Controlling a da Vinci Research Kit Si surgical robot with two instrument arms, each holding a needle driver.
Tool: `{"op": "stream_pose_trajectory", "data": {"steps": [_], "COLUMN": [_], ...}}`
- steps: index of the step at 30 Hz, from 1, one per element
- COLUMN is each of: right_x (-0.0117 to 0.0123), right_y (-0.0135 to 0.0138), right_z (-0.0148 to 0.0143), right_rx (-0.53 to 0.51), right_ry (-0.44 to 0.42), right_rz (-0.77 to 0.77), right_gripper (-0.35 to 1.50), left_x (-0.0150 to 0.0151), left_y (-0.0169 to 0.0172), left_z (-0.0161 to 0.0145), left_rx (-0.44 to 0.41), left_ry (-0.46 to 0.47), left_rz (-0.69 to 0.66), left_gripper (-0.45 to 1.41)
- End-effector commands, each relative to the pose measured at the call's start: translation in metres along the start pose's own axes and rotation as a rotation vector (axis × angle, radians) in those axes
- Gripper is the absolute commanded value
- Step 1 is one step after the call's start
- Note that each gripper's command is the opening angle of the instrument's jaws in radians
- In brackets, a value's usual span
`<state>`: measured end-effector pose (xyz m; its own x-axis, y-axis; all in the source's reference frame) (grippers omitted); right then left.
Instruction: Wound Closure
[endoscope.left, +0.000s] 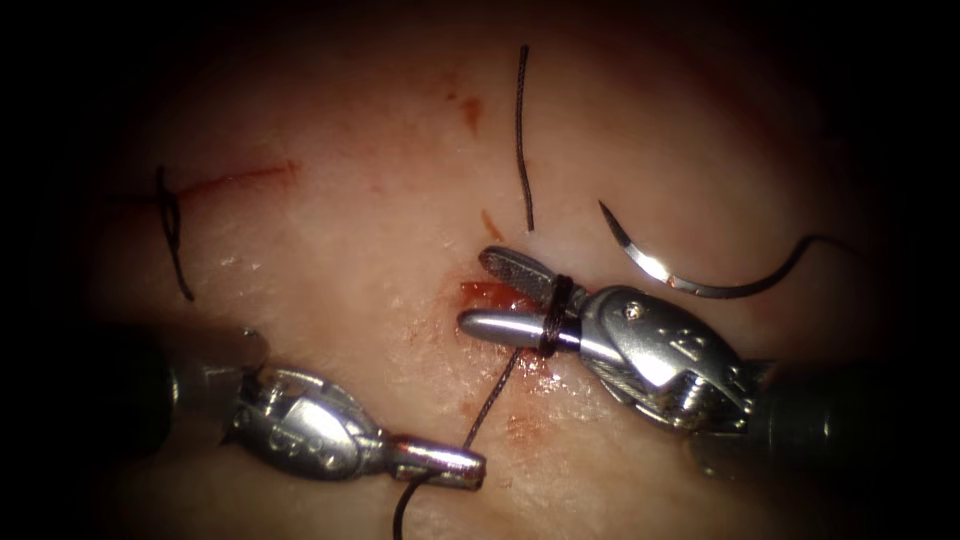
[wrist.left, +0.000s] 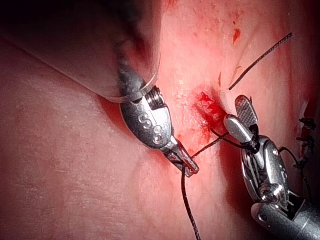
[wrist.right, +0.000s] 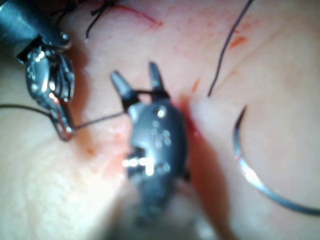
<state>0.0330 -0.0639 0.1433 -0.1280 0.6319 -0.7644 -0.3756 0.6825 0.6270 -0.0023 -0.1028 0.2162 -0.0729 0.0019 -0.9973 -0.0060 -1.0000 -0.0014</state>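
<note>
Tissue (endoscope.left: 330, 250) was pale pink w/ red fluid (endoscope.left: 492, 294) stains, thread (endoscope.left: 490, 400) dark brown, needle (endoscope.left: 690, 285) silvery, both tools' metal shiny grey, right tool (endoscope.left: 497, 294) w/ cross-hatched jaw face.

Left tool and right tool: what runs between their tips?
In the endoscope view, a taut thread runs from the shut left tool to loops wrapped around the open right tool, crossing tissue smeared with red fluid.
</note>
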Motion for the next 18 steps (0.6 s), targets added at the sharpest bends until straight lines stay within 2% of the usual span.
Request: {"op": "stream_pose_trajectory", "data": {"steps": [1, 12, 18], "right_x": [-0.0008, -0.0003, 0.001], "right_y": [-0.0002, -0.0003, 0.0], "right_z": [0.0005, 0.0007, 0.0019], "right_rx": [-0.006, -0.09, -0.193], "right_ry": [-0.001, 0.01, 0.038], "right_rz": [0.001, 0.001, 0.008], "right_gripper": [0.46, 0.47, 0.61], "left_x": [-0.0005, 0.0002, -0.0023], "left_y": [0.0005, -0.0037, -0.0062], "left_z": [0.0005, 0.0013, 0.0023], "left_rx": [0.009, 0.077, 0.105], "left_ry": [-0.005, -0.05, -0.07], "left_rz": [-0.005, -0.029, -0.029], "left_gripper": [-0.45, -0.45, -0.45]}}
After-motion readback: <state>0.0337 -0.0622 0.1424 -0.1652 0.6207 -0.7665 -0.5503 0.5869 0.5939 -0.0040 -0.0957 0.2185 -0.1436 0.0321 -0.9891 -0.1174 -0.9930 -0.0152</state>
